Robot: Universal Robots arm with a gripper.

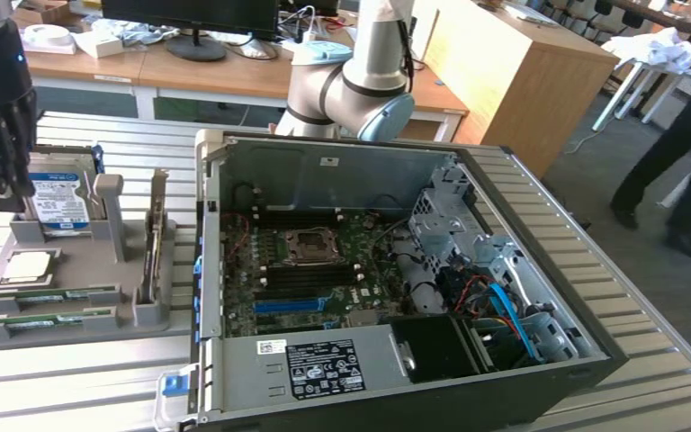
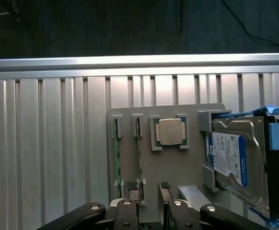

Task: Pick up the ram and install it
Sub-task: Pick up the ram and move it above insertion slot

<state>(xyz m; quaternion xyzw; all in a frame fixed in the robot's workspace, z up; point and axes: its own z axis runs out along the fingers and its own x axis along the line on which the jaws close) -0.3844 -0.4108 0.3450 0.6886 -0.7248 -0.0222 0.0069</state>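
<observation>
Two ram sticks [image 1: 51, 292] [image 1: 46, 318], one processor chip [image 2: 169, 132], one hard drive [image 2: 231, 160], one open computer case [image 1: 321, 180].

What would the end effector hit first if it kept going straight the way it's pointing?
Probably the grey parts tray, right beside one ram stick, though depth is unclear.

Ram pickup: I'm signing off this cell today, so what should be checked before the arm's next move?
1. Both ram sticks seated in the tray: ok.
2. Gripper open and empty: ok.
3. Gripper over a ram stick: not ok, it hangs by the hard drive.
4. Computer case open, motherboard exposed: ok.
5. Memory slots free: cannot tell.
6. Person standing off the table: ok.
</observation>
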